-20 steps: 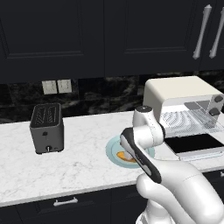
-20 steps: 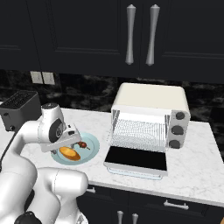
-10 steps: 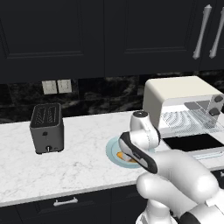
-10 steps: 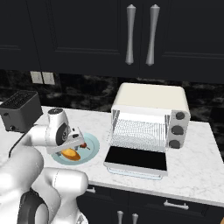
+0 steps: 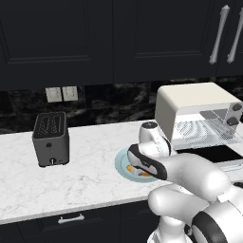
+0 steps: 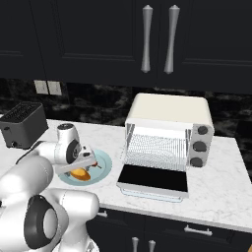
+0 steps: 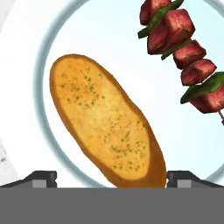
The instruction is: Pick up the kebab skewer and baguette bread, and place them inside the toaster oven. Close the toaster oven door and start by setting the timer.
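**Loaf lies between the open fingers, slanted across the grip line**

The gripper (image 7: 111, 177) hangs low over the pale blue plate (image 7: 131, 87), and its two dark fingertips (image 7: 41, 177) stand wide apart at the bottom of the hand view. They hold nothing. The baguette bread (image 7: 105, 120) lies straight ahead of the gripper, and its near tapered end reaches down into the gap between the two tips. Whether it touches either tip I cannot tell.

The relation that matters, I think, is the long axis of the loaf. In the hand view it runs from the far left of the gripper to the near right, so it is slanted and not square to the line that joins the fingertips. The near end sits closer to the right tip than to the left one. To my judgement the hand must turn a little, or move forward toward the middle of the loaf, before it closes, otherwise it would pinch only the thin end.

The kebab skewer (image 7: 181, 54) lies farther ahead and to the right of the gripper, on the same plate, apart from the loaf.

From the right base view, the toaster oven (image 6: 167, 135) stands well to the right of the gripper, with the toaster oven door (image 6: 153, 178) folded down flat and the rack bare.
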